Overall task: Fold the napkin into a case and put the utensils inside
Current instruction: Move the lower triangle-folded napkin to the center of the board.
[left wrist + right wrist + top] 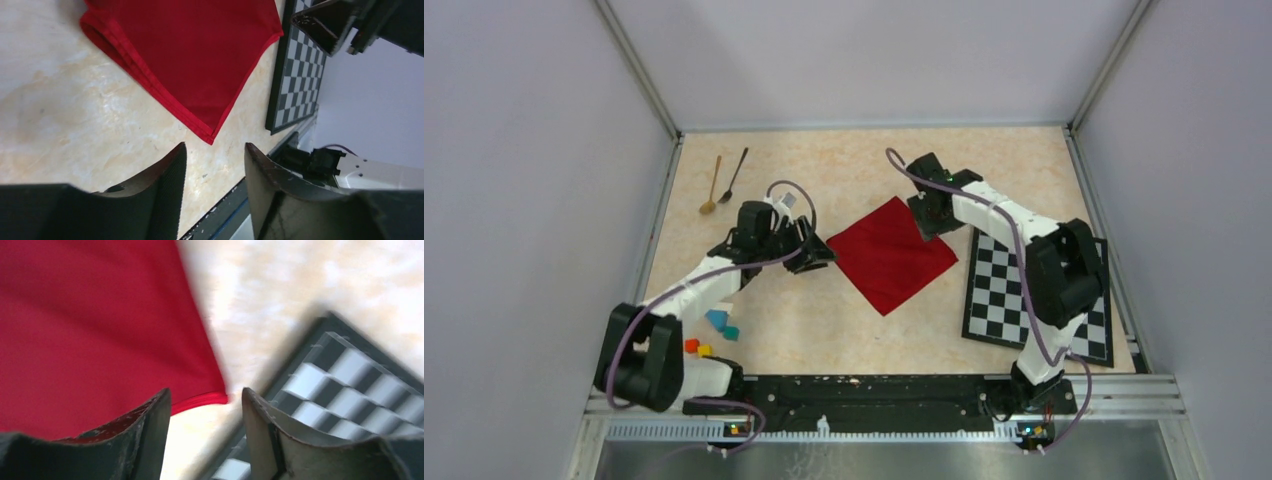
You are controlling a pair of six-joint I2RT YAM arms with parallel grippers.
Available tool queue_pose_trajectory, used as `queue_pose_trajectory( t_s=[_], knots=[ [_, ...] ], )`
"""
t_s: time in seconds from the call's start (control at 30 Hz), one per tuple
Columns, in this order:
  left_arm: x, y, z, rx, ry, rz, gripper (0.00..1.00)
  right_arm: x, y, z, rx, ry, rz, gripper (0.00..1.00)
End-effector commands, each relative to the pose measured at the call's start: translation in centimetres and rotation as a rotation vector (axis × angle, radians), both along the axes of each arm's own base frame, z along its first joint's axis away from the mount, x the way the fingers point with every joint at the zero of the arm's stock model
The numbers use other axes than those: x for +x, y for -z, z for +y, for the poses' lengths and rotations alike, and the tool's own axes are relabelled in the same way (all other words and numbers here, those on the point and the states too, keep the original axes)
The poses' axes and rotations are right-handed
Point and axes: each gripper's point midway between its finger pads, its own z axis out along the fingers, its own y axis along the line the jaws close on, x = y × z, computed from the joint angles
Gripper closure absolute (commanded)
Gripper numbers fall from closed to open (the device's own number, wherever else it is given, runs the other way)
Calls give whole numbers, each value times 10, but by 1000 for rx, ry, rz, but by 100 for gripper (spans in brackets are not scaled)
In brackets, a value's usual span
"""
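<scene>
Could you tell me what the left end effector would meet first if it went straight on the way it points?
Probably the nearest corner of the plain red cloth napkin, just ahead of the left end effector; its height is unclear.

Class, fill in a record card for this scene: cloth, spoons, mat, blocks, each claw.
Cloth: plain red square cloth napkin, lying flat, turned like a diamond, not yet a narrow case
Spoons: thin gold spoon and thin black spoon, side by side, far left, apart from the napkin
Mat: black-and-white chequered mat, right of the napkin
Blocks: small coloured blocks, near left
Left claw: open, empty, by the napkin's left corner
Right claw: open, empty, above the napkin's edge nearest the mat
</scene>
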Motion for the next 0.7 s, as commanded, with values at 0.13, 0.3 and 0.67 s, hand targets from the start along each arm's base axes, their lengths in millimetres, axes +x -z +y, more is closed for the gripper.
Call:
queue_pose_trajectory(
  t_s=[0.13,0.3,0.67],
  knots=[
    [59,-7,-39,-184,54,-2,79,-69,-39,164,1094,-87,155,73],
    [96,24,-35,-59,10,17,92,-88,-22,188,1235,-118,278,89],
    [106,89,-16,81,-42,105,100,-110,27,184,1169,-82,373,96]
  ],
)
